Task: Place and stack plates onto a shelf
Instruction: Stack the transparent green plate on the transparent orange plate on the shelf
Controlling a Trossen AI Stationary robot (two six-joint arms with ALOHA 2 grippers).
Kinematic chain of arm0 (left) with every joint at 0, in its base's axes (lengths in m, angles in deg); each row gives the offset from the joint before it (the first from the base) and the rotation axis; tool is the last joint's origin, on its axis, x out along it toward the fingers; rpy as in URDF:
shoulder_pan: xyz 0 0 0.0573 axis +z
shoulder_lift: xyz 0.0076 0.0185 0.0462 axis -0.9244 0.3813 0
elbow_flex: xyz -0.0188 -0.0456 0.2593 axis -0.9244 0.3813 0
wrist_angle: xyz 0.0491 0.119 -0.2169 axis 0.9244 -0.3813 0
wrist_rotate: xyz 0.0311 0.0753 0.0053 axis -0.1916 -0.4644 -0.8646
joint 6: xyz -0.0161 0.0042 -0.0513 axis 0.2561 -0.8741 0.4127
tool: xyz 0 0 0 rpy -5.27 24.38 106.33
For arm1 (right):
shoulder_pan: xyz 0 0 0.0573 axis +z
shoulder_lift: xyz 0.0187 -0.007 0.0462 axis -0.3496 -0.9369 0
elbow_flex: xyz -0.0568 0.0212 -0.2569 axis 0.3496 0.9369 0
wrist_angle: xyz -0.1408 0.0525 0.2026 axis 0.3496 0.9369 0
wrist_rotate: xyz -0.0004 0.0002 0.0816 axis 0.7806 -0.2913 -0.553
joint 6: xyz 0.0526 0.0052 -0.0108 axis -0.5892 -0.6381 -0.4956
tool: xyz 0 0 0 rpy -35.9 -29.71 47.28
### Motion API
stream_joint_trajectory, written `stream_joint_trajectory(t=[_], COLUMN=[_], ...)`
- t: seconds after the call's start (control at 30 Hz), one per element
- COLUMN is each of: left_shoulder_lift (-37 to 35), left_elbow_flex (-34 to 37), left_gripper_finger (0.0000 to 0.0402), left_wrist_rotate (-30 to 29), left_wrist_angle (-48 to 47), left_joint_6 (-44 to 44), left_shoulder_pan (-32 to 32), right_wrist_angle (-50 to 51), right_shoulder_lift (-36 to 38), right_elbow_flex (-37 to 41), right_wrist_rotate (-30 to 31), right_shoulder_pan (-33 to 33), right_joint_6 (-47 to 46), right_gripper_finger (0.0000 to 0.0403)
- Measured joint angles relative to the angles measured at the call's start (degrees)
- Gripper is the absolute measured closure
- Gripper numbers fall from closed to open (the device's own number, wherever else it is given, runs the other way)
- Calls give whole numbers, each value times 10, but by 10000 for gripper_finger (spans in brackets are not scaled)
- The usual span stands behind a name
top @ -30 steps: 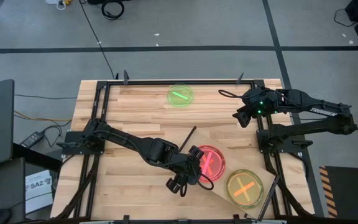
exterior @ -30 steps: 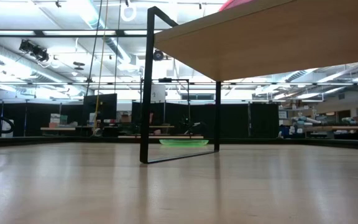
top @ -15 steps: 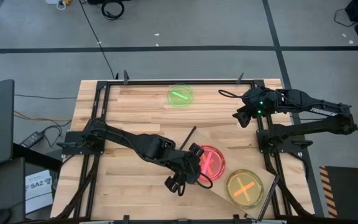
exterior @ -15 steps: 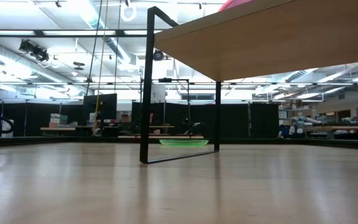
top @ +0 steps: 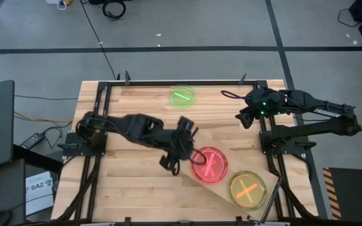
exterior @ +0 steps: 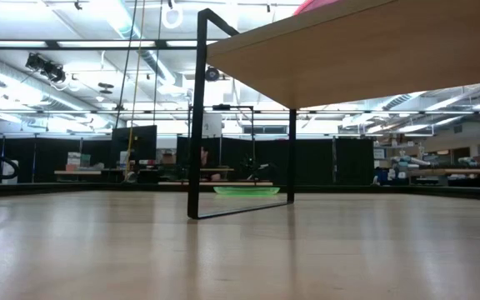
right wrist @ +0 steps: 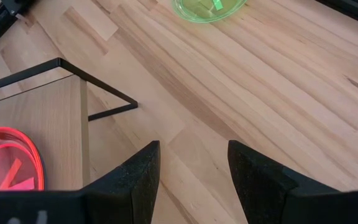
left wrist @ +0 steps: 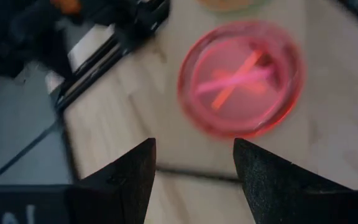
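Beside the worktop, a white box reads "SA2". Left gripper hovers beside the shelf, fingers apart, holding nothing; the pink plate and orange plate lie there. Right gripper waits with fingers apart, probably empty. A green plate sits on the worktop's far edge.

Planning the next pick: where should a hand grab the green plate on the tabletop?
Take the green plate by its rim, coming from straight above with one finger inside and one outside the edge. It lies flat on the tabletop, so a side approach probably finds little to grip. No other plate crowds it; either hand could try.
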Motion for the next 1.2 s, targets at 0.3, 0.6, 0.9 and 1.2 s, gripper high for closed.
stream_joint_trajectory(t=[0.3,0.6,0.9,1.2], left_shoulder_lift=[-38,-69,-72,-72], left_elbow_flex=[0,0,1,1], left_gripper_finger=[198,212,212,212], left_wrist_rotate=[-16,-17,149,231], left_wrist_angle=[-66,-113,-206,-204], left_joint_6=[4,19,28,14], left_shoulder_pan=[58,140,281,390], right_wrist_angle=[0,0,-1,-2], right_shoulder_lift=[0,0,0,0], right_elbow_flex=[0,0,0,0], right_wrist_rotate=[0,0,0,0], right_shoulder_pan=[0,0,0,0], right_joint_6=[0,0,0,0], right_gripper_finger=[208,208,208,208])
